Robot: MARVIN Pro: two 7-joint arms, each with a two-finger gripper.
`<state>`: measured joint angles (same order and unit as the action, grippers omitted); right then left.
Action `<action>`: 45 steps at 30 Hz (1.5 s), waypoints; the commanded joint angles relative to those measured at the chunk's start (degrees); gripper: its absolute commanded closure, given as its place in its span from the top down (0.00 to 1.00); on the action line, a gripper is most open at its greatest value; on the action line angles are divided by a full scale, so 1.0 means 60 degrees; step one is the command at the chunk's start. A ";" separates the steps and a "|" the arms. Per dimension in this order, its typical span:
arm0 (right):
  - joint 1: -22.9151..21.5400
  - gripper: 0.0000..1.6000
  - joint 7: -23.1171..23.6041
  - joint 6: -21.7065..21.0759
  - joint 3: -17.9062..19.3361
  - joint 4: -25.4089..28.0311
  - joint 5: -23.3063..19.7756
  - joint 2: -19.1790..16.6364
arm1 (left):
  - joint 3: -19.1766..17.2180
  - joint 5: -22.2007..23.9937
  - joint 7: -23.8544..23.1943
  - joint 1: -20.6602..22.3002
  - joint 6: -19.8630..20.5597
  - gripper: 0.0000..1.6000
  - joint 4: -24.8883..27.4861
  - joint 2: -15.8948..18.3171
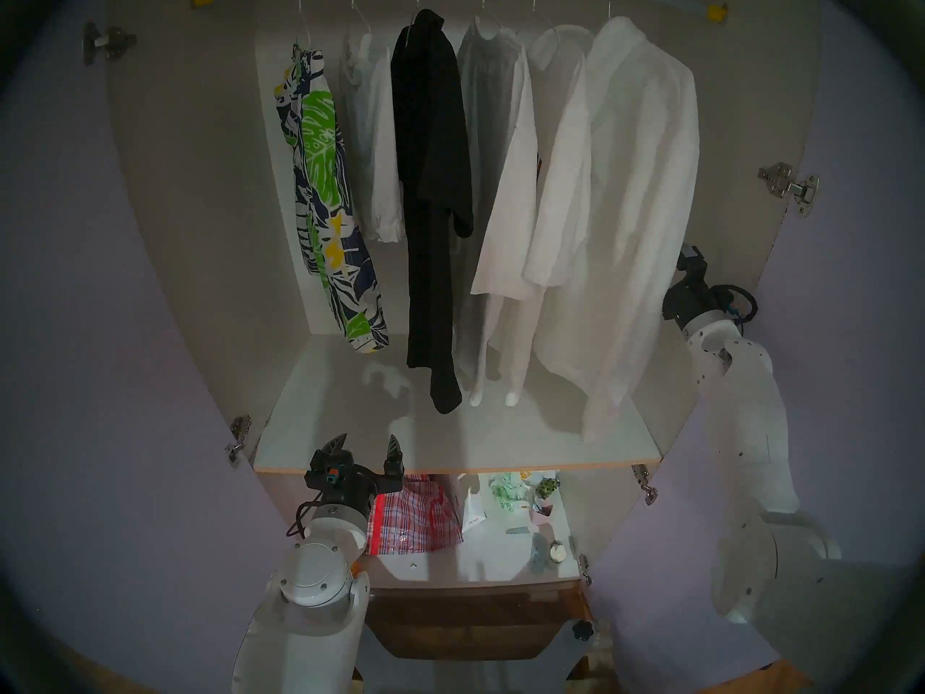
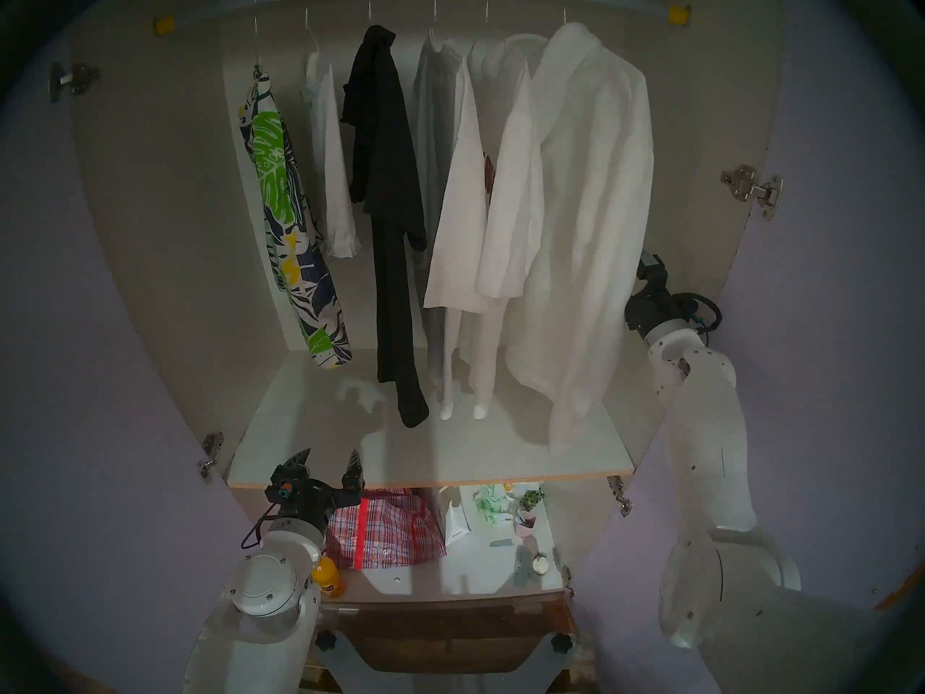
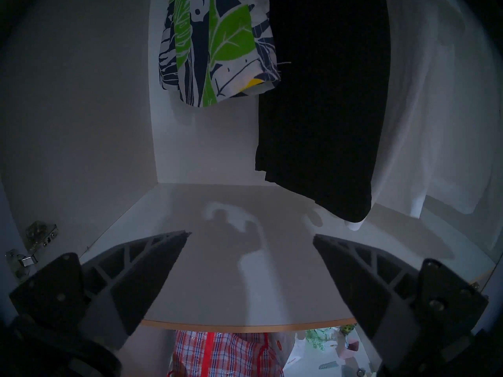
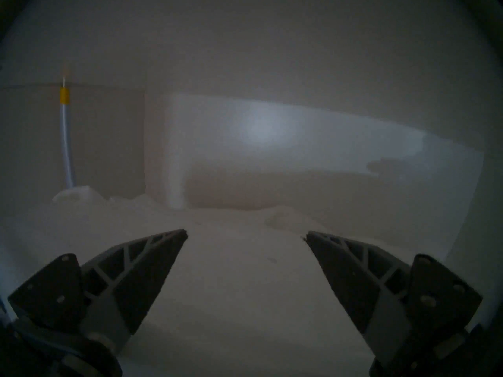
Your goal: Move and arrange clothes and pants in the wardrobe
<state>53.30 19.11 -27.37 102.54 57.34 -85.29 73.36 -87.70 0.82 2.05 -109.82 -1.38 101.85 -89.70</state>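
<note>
Both claws gape empty, left claw (image 1: 368,445) before the leaf-print piece (image 1: 328,197), right claw (image 4: 246,235) against the long white jacket (image 1: 630,212).

Before me, large beige-walled wardrobe (image 1: 200,187), thin-wire-hangered clothes (image 1: 505,177) on its yellow-capped metal rail (image 1: 665,4), flat white shelf (image 1: 350,427) beneath them, red plaid woven bag (image 1: 415,520) under that shelf, left.
</note>
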 commanded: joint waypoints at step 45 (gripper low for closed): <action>-0.5344 1.00 0.0355 0.2605 -0.2224 -0.4187 0.2222 0.0675 | 0.0037 0.0014 -0.0005 0.0093 -0.0051 1.00 0.0233 0.0021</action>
<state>25.17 21.25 -13.48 89.17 31.29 -72.42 77.60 -87.62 0.90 2.21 -109.79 -1.37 101.81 -89.62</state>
